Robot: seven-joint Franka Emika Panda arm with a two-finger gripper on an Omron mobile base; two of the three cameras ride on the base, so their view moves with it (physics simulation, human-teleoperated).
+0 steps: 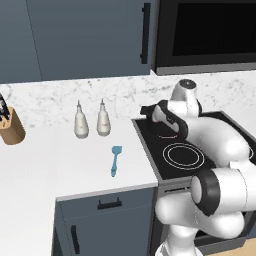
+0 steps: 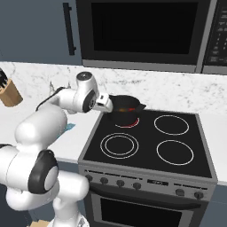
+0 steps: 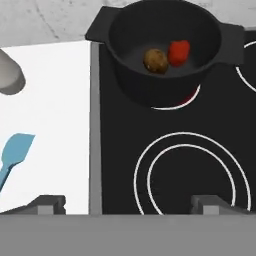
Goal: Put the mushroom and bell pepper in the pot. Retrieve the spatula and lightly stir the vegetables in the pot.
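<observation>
The jaws stand spread wide with nothing between them, hovering above the front left ring of the black stovetop (image 3: 150,165). Just beyond them the pot (image 3: 165,55) sits on the rear left burner, with the mushroom (image 3: 156,60) and the bell pepper (image 3: 178,52) lying side by side on its floor, touching or nearly so. The spatula (image 1: 116,160) lies flat on the white worktop (image 1: 65,160) left of the stove, near two pale bottles (image 1: 92,120).

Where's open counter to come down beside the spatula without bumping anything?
Bare white counter lies between the spatula and the stove edge, and left of it toward the knife block. Behind it, the two bottles crowd the wall side. The pot fills the rear left burner.
</observation>
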